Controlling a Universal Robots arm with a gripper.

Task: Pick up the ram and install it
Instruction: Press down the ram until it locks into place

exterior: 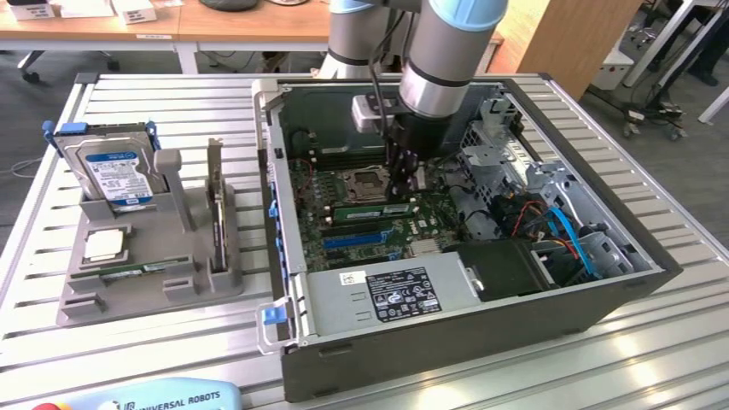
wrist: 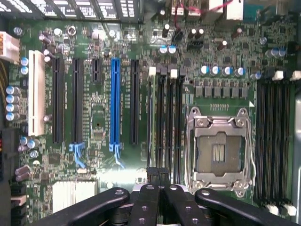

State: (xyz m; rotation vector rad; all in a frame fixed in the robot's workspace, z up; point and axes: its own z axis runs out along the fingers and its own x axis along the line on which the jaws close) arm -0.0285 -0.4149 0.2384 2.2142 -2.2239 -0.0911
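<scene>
A: Gripper [exterior: 401,190] status?
B: Fingers fully closed, nothing held, center frame over motherboard [exterior: 376,184] w/ empty CPU socket [exterior: 362,181].
A: RAM?
B: RAM stick [exterior: 370,208] seated in slot, just below gripper tips.

You can read "UNIVERSAL ROBOTS" in dark capitals on the light-blue teach pendant [exterior: 171,399], which lies in front of the open computer case [exterior: 456,337] at the near table edge. The power supply [exterior: 381,295] inside the case carries a white-and-black label [exterior: 399,293], but its print is too small for you to make out. The hard drive [exterior: 114,171], standing in the grey holder [exterior: 148,278] on the exterior view's left of the case, bears a blue-and-white sticker whose wording you cannot read. Markings on the motherboard [wrist: 225,52] are illegible.
</scene>
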